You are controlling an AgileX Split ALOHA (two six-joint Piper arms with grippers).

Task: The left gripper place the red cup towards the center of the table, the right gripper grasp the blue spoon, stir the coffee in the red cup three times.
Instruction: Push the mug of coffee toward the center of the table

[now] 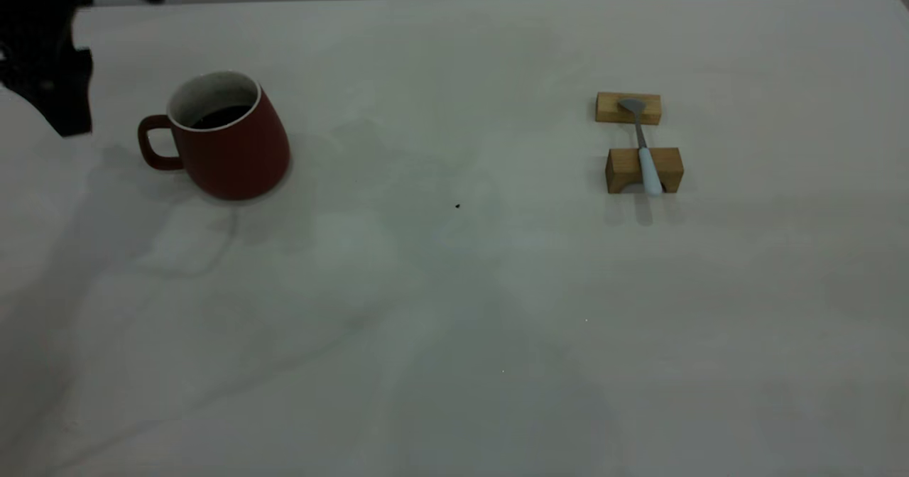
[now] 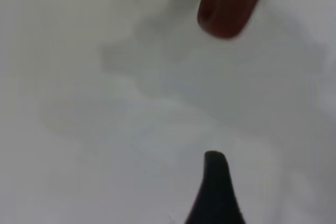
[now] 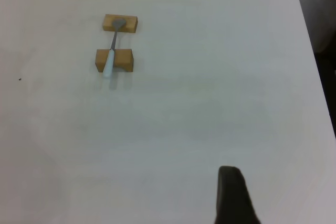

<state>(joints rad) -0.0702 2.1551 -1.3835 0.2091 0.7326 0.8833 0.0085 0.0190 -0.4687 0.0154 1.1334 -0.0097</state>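
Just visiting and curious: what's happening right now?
Left gripper beside red cup, not holding. Blue spoon untouched on wooden blocks. Path clear.

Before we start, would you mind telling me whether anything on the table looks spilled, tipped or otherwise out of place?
Nothing stands out. The red cup stands upright on the table with the coffee inside and no spill around it. The blue spoon lies across two wooden blocks. A tiny dark speck sits near the table's middle.

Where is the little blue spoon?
In the exterior view, the blue spoon lies across two wooden blocks on the table's right side, far from the red cup.
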